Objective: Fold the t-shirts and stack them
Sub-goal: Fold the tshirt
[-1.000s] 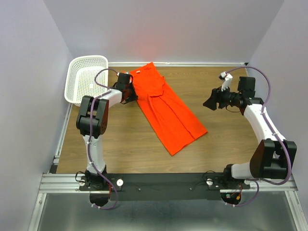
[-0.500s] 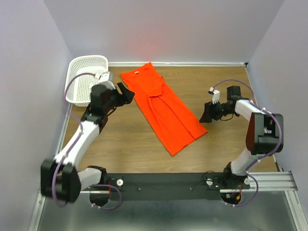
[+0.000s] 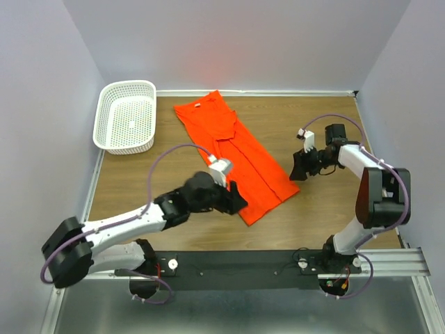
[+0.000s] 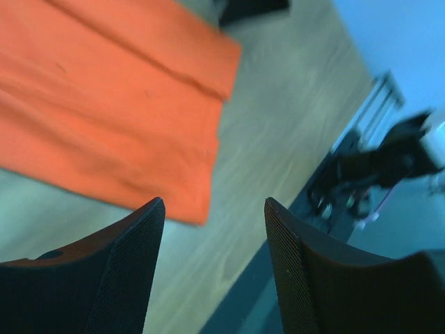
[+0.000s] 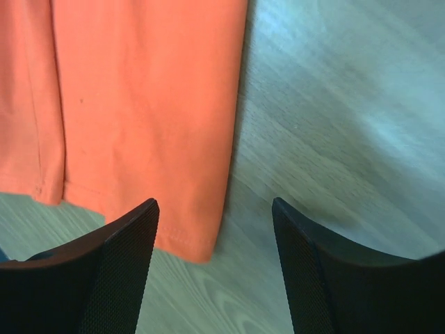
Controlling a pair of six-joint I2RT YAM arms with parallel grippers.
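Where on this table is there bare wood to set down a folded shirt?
Widest is the table between the t-shirt, the back wall and the right gripper. Also the wood just nearer than the basket. Crowded: the t-shirt's near hem, between left gripper and right gripper.

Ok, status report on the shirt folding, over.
Left end effector open, by near hem of t-shirt. Right end effector open, beside its right edge. Shirt folded lengthwise, lying flat. Basket far left, not in the way.

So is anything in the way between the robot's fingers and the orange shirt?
No, nothing visible. The left fingers and right fingers are both open, right by the t-shirt's bottom end, with the cloth between them.
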